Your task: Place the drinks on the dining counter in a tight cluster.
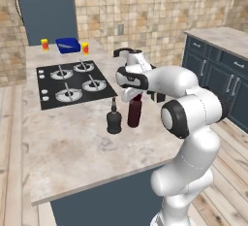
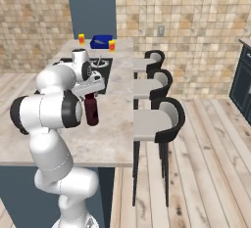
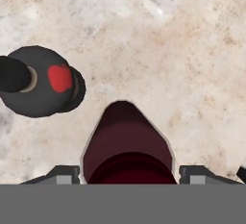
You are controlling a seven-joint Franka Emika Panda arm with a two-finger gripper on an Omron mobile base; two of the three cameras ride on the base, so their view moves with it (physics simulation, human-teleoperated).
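- the dark-red bottle [image 1: 134, 112] stands upright on the beige dining bench [image 1: 72, 147], in front of the black cooktop [image 1: 72, 83] and just beside the squat black bottle [image 1: 114, 120]; the two look close but slightly apart.
- in the hand view the red bottle's top [image 3: 126, 146] sits between the two finger tips, one at each side, so the tool [image 3: 129, 174] brackets it from above.
- the jaws stand wide on either side of the bottle; whether they press it or have let go i cannot tell.
- judgement: this step is setting the red bottle down next to the black one.
- to do it well: keep the bottle vertical, part the fingers evenly, and lift straight up so neither bottle gets nudged or tipped.
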